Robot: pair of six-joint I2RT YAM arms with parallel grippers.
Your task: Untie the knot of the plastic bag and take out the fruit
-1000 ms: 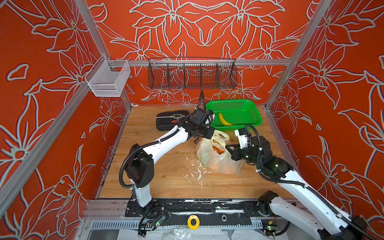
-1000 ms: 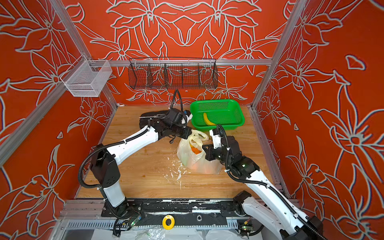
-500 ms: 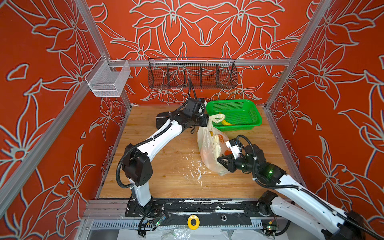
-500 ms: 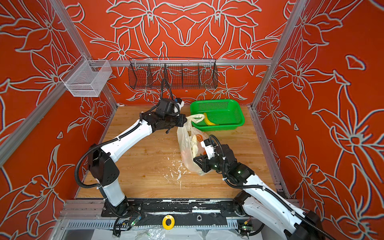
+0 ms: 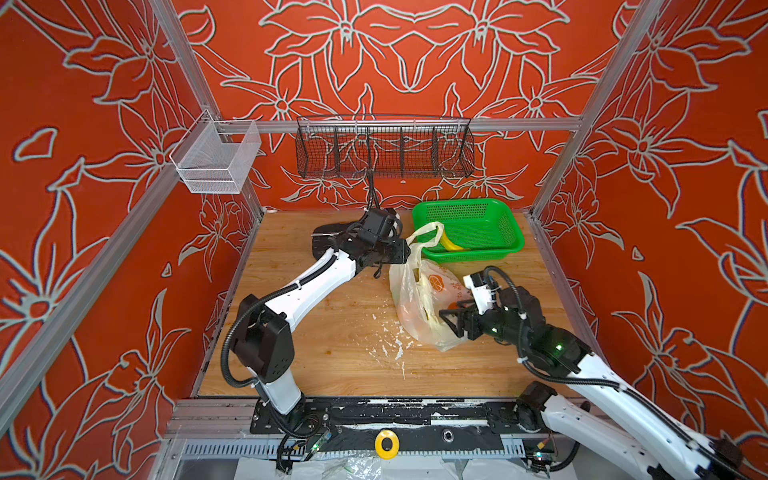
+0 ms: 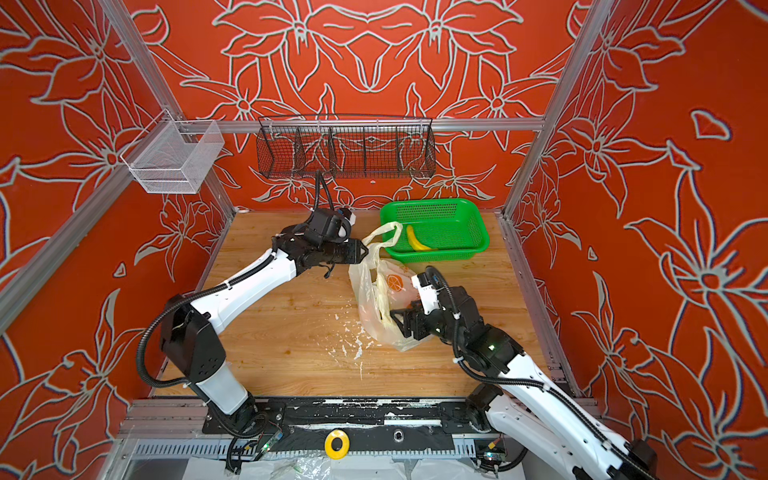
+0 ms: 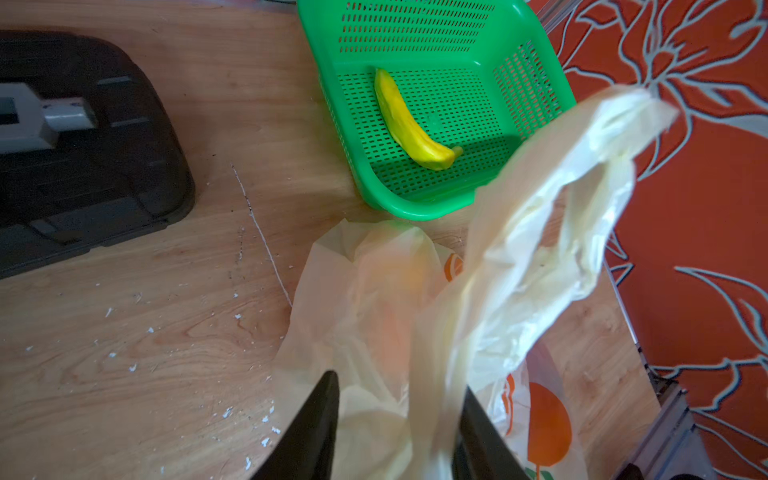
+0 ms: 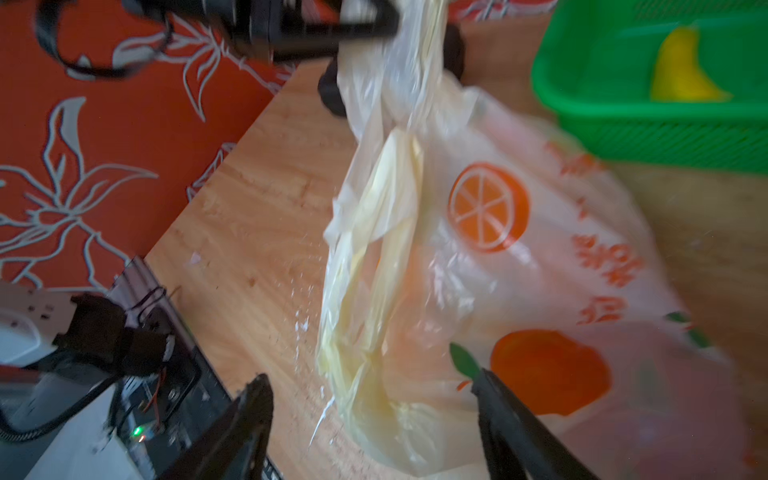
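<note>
- Jaws of the left gripper (image 7: 398, 382) stand parted, and one handle strip (image 7: 540, 232) of the plastic bag (image 5: 419, 303) runs up between them. It seems to lie loose rather than pinched, though the film is blurred there.
- Jaws of the right gripper (image 8: 372, 376) are spread wide at the bag's low end and clamp nothing.
- In both top views the bag is drawn out long. Its axis runs from the left gripper, at the far end, down to the table (image 5: 332, 365) near the right gripper. The mouth end is up and the bottom rests on the wood.
- A bunched twist high on the bag may be the knot (image 8: 395, 124). A second strip hangs slack down the bag's side.
- Fruit (image 7: 390, 328) shows only as an orange glow through the film, inside the bag.
- The bag lies right of the table's middle, just beside the green basket (image 5: 469, 254), which holds a banana (image 5: 451, 245).
- A black tray (image 7: 83, 145) sits at the far left.
- Bare wood lies open to the left and front of the bag, strewn with white flecks (image 5: 390, 345).
- The bag carries an orange-slice print (image 8: 488, 208), a whole-orange print (image 8: 548, 370) with a green leaf, and orange characters (image 8: 606, 266) too blurred to read.
</note>
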